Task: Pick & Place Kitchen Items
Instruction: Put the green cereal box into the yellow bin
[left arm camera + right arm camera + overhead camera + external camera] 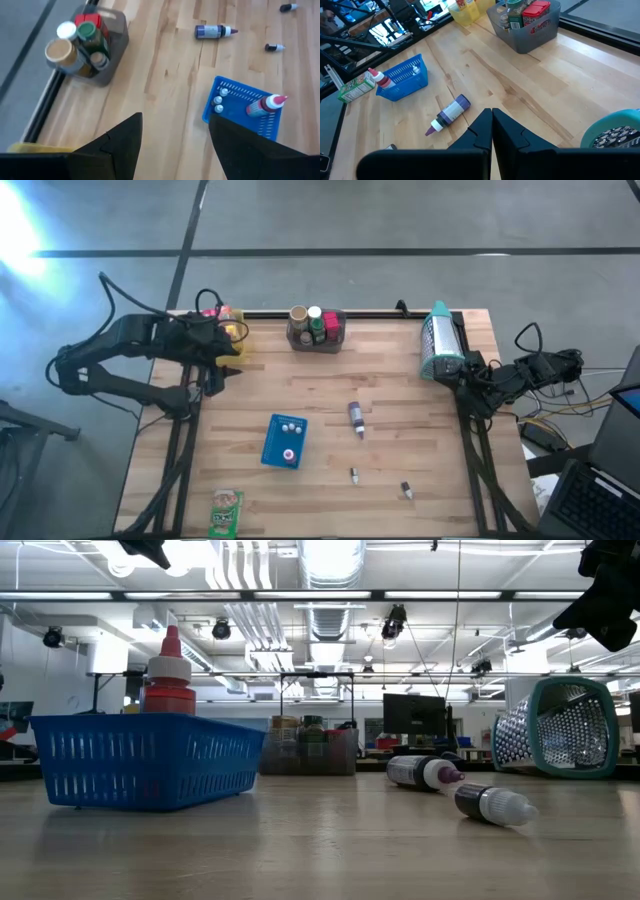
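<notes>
My left gripper hovers half-open, empty, far-left over the counter; my right gripper closed, empty, right edge.

- Bare bench is seen between the grey bin and the purple bottle.
- The middle is obstructed by the blue tray.
- The right edge is blocked by the tipped teal-rimmed grater.

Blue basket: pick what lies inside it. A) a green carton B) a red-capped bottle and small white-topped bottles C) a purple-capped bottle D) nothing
B: the left wrist view shows the blue basket holding a red-capped bottle and small white-topped bottles; the purple-capped bottle lies outside on the table.
</notes>
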Robot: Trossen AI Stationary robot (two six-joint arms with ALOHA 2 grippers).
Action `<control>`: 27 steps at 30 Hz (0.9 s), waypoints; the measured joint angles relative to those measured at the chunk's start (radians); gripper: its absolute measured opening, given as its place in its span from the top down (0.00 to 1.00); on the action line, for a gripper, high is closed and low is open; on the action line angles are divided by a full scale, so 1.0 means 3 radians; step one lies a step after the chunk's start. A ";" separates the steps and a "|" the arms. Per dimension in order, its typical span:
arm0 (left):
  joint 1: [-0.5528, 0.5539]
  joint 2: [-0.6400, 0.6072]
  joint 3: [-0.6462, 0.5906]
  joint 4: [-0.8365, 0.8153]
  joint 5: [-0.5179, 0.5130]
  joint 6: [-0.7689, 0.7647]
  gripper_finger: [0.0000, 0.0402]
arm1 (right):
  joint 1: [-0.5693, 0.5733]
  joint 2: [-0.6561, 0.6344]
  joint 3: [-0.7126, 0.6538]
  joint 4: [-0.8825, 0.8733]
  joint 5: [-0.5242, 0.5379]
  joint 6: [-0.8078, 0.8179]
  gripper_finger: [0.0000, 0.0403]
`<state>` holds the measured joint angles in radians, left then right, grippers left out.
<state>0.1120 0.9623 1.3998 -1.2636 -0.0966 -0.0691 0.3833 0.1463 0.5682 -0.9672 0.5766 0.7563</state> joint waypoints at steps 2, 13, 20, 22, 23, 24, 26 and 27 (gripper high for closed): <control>0.0000 -0.0001 -0.0007 -0.0002 0.0000 -0.0065 0.42 | -0.0001 0.0000 0.0000 0.0000 -0.0001 0.0000 0.98; 0.0000 0.0249 -0.0112 0.0827 -0.0182 -0.0409 0.42 | 0.0000 0.0000 0.0000 0.0000 0.0000 0.0000 0.98; 0.0000 0.0476 -0.0182 0.1445 -0.0170 -0.0726 0.42 | -0.0001 0.0000 0.0000 0.0000 0.0000 0.0000 0.98; 0.0000 0.0549 -0.0194 0.1541 -0.0169 -0.0724 0.42 | -0.0001 0.0000 0.0000 0.0000 0.0000 0.0000 0.98; -0.0008 0.0591 -0.0200 0.1579 -0.0170 -0.0721 0.42 | -0.0001 0.0000 0.0000 0.0000 -0.0001 0.0000 0.98; -0.0018 0.0631 -0.0201 0.1607 -0.0169 -0.0721 0.42 | -0.0001 0.0000 0.0000 0.0000 0.0000 0.0000 0.98; -0.0041 0.0705 -0.0200 0.1650 -0.0171 -0.0722 0.42 | 0.0001 0.0000 0.0000 0.0000 0.0000 0.0000 0.98; -0.0062 0.0746 -0.0197 0.1678 -0.0172 -0.0724 0.42 | -0.0001 0.0000 0.0000 0.0000 0.0000 0.0000 0.98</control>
<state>0.0932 1.1862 1.3409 -0.7603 -0.1484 -0.2865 0.3832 0.1463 0.5682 -0.9672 0.5765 0.7563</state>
